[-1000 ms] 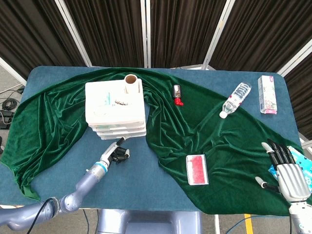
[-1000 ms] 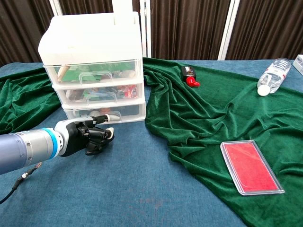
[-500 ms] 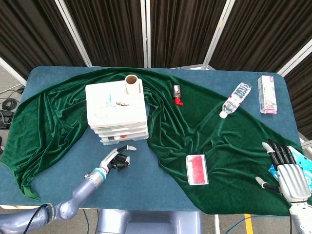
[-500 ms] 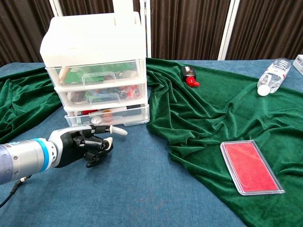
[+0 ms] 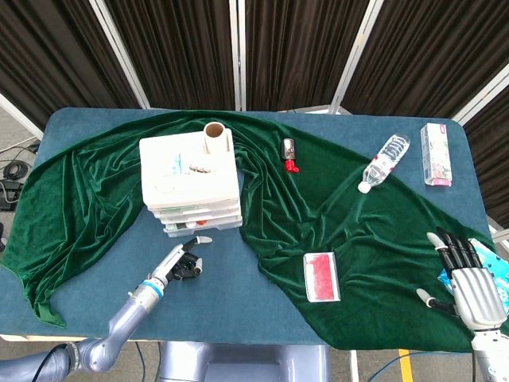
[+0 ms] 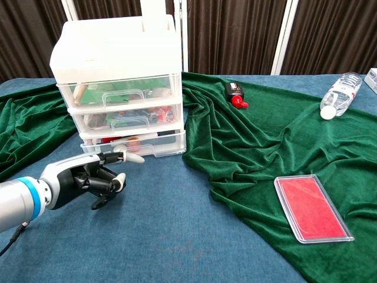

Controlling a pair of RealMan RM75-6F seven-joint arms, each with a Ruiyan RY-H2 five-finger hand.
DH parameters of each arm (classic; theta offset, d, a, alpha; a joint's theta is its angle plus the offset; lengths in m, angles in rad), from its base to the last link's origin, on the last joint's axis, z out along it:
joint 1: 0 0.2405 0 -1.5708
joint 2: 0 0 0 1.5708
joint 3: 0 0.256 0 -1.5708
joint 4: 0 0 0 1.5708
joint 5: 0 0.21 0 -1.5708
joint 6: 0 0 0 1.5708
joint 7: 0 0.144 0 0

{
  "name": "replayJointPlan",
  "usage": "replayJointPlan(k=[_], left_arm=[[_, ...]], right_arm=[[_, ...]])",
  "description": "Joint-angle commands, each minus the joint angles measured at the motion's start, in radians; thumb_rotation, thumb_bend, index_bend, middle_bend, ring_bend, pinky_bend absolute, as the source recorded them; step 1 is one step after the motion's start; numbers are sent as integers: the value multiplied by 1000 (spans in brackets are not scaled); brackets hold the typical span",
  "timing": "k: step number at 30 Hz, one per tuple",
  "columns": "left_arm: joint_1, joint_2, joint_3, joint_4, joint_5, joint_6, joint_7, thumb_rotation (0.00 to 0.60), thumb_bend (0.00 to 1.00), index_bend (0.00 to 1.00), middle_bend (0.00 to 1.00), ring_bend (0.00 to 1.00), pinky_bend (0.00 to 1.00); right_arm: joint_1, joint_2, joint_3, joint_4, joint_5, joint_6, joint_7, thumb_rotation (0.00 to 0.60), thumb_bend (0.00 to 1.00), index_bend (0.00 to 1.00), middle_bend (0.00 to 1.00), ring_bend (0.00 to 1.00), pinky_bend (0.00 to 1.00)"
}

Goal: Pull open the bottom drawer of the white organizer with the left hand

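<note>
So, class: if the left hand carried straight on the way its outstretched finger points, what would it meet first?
Probably the bottom drawer of the white organizer. The left hand points a fingertip at its front; whether they touch is unclear.

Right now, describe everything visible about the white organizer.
The white organizer is an upright plastic unit with an opaque top and three clear-fronted stacked drawers holding small items. The bottom drawer juts out slightly past the two above. It stands on the blue table beside the green cloth. The left hand is just in front, not gripping it.
</note>
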Motion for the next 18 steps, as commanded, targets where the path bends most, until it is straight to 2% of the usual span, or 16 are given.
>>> replayJointPlan(k=[1,7,13,18], left_arm=[[23,-2,65,-44,53,150,224,600,745,146,811,740,788],[20,22,81,-140,22,230,429,600,766,116,815,743,788],[24,-1,74,-175,-31,347,634,600,767,81,817,746,788],[19,-19,56,-200,-85,401,735,600,776,92,821,750,792]], right_arm=[[0,0,0,-1,0,0,-1,600,52,8,0,0,0],[0,-1,-1,-1,-2,1,-2,600,51,8,0,0,0],[-1,1,-1,-1,-2,2,0,600,51,8,0,0,0],[0,1,0,-1,-1,1,0,600,52,8,0,0,0]])
